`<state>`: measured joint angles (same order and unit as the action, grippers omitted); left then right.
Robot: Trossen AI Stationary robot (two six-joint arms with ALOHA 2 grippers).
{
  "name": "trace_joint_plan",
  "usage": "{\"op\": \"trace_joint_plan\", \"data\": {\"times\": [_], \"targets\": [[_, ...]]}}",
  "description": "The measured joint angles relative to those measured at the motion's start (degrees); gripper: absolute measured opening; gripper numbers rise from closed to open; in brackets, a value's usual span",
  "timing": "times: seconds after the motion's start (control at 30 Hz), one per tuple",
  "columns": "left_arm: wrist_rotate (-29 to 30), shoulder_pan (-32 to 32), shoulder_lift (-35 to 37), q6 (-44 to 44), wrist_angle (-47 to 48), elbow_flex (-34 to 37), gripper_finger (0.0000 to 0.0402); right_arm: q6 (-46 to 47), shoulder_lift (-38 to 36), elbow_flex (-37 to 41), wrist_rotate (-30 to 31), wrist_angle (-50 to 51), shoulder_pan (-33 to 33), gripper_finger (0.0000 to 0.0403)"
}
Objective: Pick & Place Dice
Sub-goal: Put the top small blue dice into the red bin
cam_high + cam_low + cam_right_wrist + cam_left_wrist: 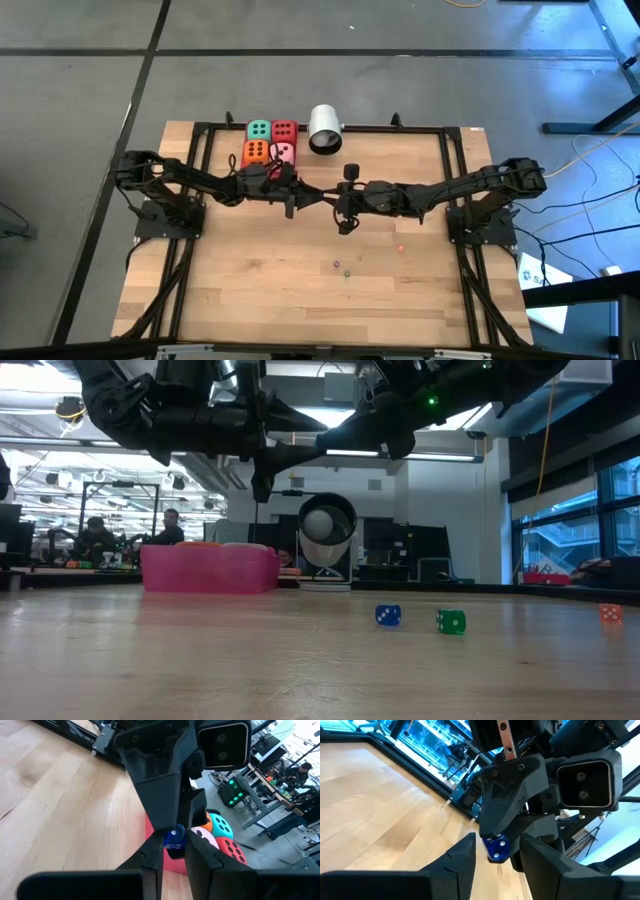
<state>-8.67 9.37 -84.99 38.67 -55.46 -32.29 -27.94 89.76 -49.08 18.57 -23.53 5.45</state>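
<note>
Right wrist view shows your right gripper (174, 851) clamped on a small blue die (174, 839) above mid-table, the left gripper (497, 857) open around it. Close the left squarely on flat faces before the right releases. The four big dice (271, 141) sit at the far edge, left of centre.

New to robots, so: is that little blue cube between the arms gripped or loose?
Gripped: the right arm's fingers pinch the blue cube from both sides.

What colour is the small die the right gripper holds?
Blue, white pips; small die shows best in left wrist view.
</note>
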Motion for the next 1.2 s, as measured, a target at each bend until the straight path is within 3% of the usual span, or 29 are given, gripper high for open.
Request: {"op": "trace_joint_plan", "data": {"times": [0.5,0.97,1.2], "targets": [[0.3,0.0,0.0,-0.3,0.0,0.0,0.0139,0.0,0.0,0.0,-1.7,0.0,0.0,0.0057],[0.3,0.0,0.0,-0.7,0.2,0.0,0.005,-0.8,0.0,0.1,-1.4,0.2,-0.2,0.0057],[0.2,0.0,0.0,-2.3,0.2,0.0,0.0035,-1.1,0.0,0.1,-1.4,0.2,-0.2,0.0057]]}}
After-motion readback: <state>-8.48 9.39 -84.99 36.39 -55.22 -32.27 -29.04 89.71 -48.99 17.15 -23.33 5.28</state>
